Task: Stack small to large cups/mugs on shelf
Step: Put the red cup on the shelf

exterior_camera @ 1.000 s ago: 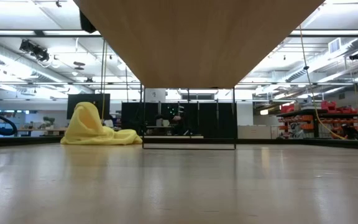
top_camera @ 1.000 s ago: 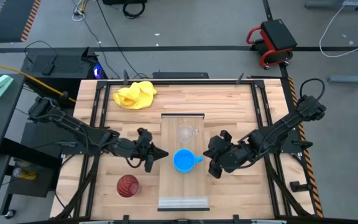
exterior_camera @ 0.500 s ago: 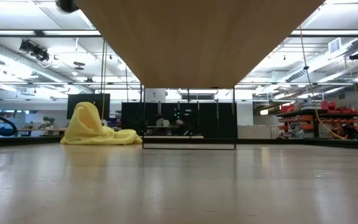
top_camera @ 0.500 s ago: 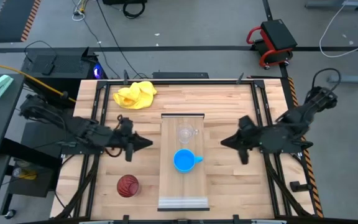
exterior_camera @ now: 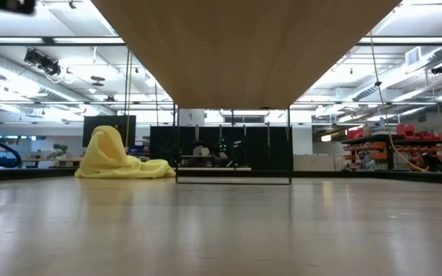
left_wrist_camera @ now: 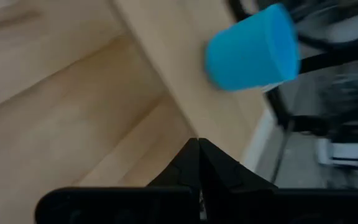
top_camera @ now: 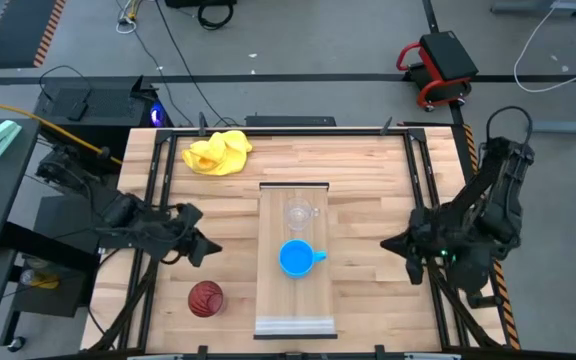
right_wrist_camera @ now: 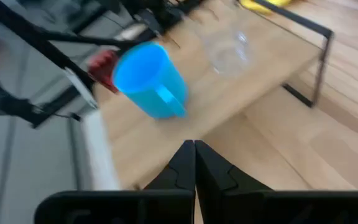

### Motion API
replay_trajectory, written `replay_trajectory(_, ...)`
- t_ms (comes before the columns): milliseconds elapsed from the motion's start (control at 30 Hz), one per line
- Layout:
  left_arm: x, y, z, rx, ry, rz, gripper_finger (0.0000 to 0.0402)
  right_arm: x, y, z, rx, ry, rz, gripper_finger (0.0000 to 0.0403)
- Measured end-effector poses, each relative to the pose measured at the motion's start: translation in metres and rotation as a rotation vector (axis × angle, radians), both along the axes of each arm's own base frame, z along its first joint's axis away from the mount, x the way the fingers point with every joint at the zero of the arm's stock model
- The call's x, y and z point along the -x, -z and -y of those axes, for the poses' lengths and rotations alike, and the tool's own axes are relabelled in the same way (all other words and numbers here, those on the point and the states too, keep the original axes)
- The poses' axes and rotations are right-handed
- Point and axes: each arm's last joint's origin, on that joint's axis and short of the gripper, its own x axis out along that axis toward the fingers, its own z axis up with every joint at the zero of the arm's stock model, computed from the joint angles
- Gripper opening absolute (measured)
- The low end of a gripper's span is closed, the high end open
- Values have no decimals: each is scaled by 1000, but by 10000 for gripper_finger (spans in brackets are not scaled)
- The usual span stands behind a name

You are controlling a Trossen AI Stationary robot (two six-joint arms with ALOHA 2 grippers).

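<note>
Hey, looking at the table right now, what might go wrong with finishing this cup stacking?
The red cup stands on the tabletop, off the shelf, so the row is unfinished while the left gripper and right gripper sit shut at the table's sides. Placing it risks knocking the blue mug, whose handle points toward the right arm. The clear glass mug is hard to see and might get bumped.

On the long wooden shelf stand the clear glass mug and the blue mug (handle pointing right); the dark red cup stands on the table, left of the shelf.
</note>
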Motion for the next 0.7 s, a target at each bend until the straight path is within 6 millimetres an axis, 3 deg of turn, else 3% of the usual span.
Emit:
replay_trajectory(167, 4, -41, 12, 1, -33, -213, 8, 6, 13, -9, 38, 25, -69, 8)
replay_trajectory(367, -3, -72, 43, -29, -31, -528, 8, 8, 22, -20, 31, 29, -110, 8)
replay_trajectory(533, -9, -71, 82, -36, 34, -631, 9, 18, 30, -24, 8, 32, -250, 9)
replay_trajectory(700, 3, -56, 100, -3, -63, -704, 9, 33, 40, -32, 33, 101, -301, 9)
